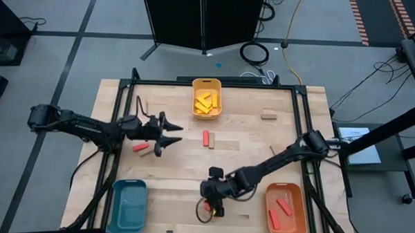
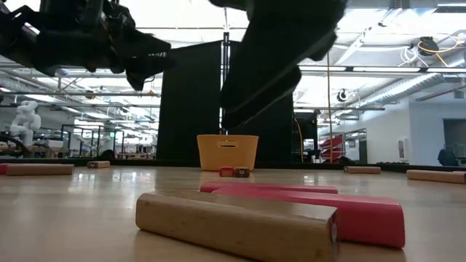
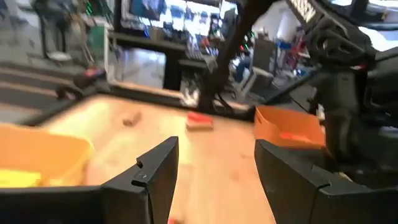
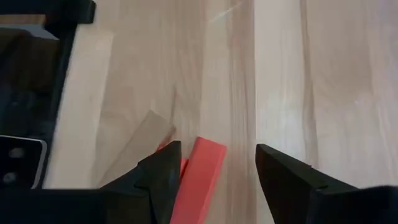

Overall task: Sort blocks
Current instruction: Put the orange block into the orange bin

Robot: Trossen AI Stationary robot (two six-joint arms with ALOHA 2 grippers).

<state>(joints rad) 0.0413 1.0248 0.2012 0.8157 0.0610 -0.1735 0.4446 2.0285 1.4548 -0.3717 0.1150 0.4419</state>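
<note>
Right gripper (image 1: 213, 200) reached low over the pale wooden counter (image 1: 241, 142) near its front edge, fingers spread above a flat red wooden block (image 4: 198, 180). Left gripper (image 1: 171, 137) hovered spread, empty, beside another red block (image 1: 140, 147). No readable writing.

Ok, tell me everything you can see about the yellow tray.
The yellow tray is a small rectangular bin, plastic by its look, with rounded corners and a slot handle on the side seen in the low view. It stands upright at the table's far edge, near the middle. Several yellow blocks lie loosely piled inside. Neither pincer touches it.
</note>
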